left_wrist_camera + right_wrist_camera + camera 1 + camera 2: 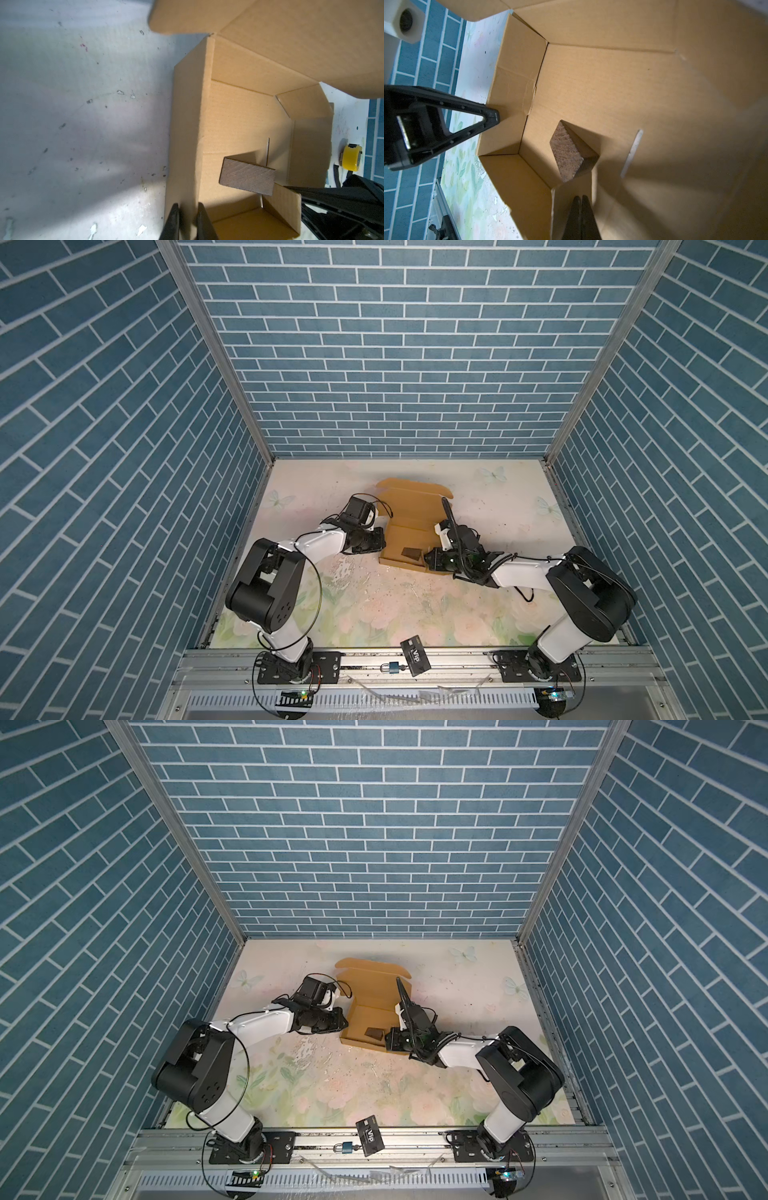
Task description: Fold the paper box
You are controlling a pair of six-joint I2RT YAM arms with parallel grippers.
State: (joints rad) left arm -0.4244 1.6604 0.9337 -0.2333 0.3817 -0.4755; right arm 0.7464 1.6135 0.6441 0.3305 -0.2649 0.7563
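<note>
The tan paper box (409, 526) (370, 1004) sits mid-table with its side walls raised and its lid flap lying open toward the back wall. My left gripper (380, 541) (188, 209) is shut on the box's left side wall (187, 124), one finger inside and one outside. My right gripper (427, 559) (580, 197) is shut with nothing between its fingers, and its tips rest against a flap at the box's front right corner. In the right wrist view the left gripper (494, 117) shows at the far wall.
A small dark brown block (411, 552) (247, 178) (571, 153) lies inside the box near the front wall. A black VIP card (415, 659) and a padlock (392, 667) lie on the front rail. A yellow tape measure (351, 158) sits beyond the box.
</note>
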